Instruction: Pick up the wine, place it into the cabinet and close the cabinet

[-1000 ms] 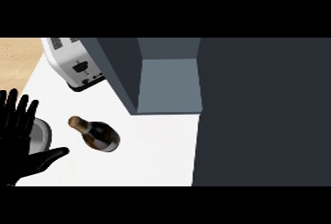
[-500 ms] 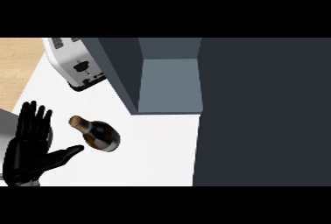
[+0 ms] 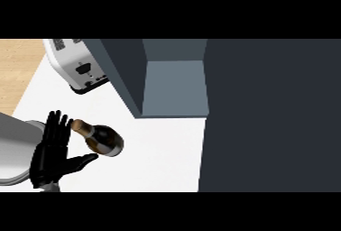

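Observation:
The wine bottle (image 3: pixel 101 139) is dark with a tan neck and stands on the white counter (image 3: pixel 160 153), seen from above. My left hand (image 3: pixel 53 154) is right beside it on its left. The fingers are straight and point up, and the thumb reaches toward the bottle's lower side. The hand is open and holds nothing. The cabinet (image 3: pixel 174 85) stands open just up and right of the bottle, showing a grey inner shelf. My right hand does not show.
A white toaster (image 3: pixel 76 67) sits at the back left, next to the cabinet's side wall (image 3: pixel 123 72). A grey round vessel (image 3: pixel 12 151) lies at the left edge, partly behind my hand. A large dark panel (image 3: pixel 269 117) fills the right side.
My left hand has moved right and slightly down from the left edge until it is next to the wine bottle. The bottle has stayed in place.

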Robot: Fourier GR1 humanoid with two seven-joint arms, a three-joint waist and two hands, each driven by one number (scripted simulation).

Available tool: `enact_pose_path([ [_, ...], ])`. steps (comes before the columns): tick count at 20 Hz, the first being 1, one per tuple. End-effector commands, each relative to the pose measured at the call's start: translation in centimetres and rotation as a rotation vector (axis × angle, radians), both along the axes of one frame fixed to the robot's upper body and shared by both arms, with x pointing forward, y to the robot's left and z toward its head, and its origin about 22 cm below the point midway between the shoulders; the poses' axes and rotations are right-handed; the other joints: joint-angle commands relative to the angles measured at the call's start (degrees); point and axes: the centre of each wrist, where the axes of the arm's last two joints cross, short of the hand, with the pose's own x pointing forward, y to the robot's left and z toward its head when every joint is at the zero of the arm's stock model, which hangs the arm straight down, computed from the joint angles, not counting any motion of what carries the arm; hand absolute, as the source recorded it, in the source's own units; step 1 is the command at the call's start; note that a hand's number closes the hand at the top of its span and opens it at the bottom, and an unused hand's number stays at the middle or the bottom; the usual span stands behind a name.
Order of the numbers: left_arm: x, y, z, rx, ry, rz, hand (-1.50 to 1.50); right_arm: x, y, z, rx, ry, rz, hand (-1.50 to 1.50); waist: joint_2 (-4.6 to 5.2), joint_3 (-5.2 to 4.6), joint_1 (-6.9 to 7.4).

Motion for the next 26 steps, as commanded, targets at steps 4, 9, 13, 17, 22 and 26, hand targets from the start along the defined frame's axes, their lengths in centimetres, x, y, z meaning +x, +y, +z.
enact_pose_path([
  [4,-0.4,0.1,-3.4,-0.095,0.022,-0.077,-1.5,-3.1,-0.1,2.3,0.09,-0.015,0.057,-1.5,-0.14,0.01,-0.16],
  [9,0.0,-0.8,-6.3,-0.171,0.005,-0.099,-1.5,-1.1,0.1,2.4,0.085,-0.032,0.043,-1.5,0.03,-0.03,0.33],
  [13,0.1,0.7,-7.6,-0.177,0.004,-0.103,-1.5,-2.4,0.0,1.1,0.086,-0.041,0.043,-1.5,-0.05,0.0,-0.27],
  [17,1.1,-2.0,-8.4,-0.215,-0.004,-0.102,-1.5,-2.1,-0.5,1.9,0.098,-0.047,0.042,-1.5,-0.03,0.0,0.01],
  [22,0.0,0.9,-9.9,-0.26,-0.037,-0.067,-1.5,-1.7,0.1,1.5,0.097,-0.039,0.051,-1.5,0.1,-0.07,-0.23],
  [26,2.3,-1.7,-9.9,-0.241,-0.037,-0.07,-1.5,-1.9,0.0,1.8,0.091,-0.02,0.065,-1.5,0.15,-0.07,-0.32],
])
